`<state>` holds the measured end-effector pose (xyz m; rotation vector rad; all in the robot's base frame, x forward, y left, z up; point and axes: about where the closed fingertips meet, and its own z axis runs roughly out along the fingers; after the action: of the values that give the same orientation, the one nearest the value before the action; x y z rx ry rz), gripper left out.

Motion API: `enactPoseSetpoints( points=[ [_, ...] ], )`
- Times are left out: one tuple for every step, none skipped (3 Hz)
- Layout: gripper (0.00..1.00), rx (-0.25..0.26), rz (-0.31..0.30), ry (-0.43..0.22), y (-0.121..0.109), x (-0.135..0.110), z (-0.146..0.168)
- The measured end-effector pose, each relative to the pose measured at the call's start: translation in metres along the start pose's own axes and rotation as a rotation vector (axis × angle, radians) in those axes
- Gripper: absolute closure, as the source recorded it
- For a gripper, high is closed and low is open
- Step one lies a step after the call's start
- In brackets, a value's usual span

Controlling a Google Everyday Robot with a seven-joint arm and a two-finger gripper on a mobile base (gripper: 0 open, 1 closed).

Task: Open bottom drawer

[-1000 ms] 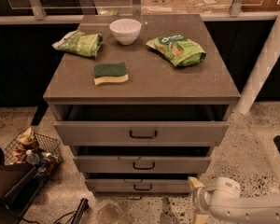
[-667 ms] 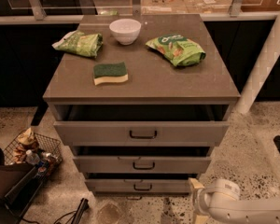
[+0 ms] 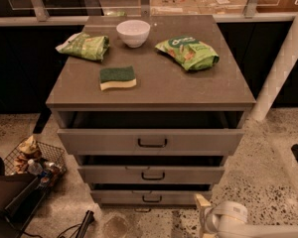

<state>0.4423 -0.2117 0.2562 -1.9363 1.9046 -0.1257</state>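
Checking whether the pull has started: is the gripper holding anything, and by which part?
Nothing is held. The gripper is low at the right, apart from the black handle of the bottom drawer.

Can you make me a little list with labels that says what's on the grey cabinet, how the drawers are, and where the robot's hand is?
On top: white bowl, sponge, left green bag, right green bag
Drawers: three, each with a black handle
Bottom drawer: lowest, its front sits furthest back, dark gap above it
Bottom handle: nothing is holding it
Gripper: low down, near the bottom drawer's right end
Floor, left side: wire basket with stuff in it
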Motion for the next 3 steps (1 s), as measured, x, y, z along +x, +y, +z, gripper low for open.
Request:
enactPoseSetpoints(
  points=[
    [0.0,0.008,-0.041,-0.028,0.007,-0.007,0.023],
    [0.0,0.008,-0.086,-0.024,0.004,-0.015,0.05],
    [0.0,0.006,-0.103,0.003,-0.009,-0.014,0.076]
  ],
)
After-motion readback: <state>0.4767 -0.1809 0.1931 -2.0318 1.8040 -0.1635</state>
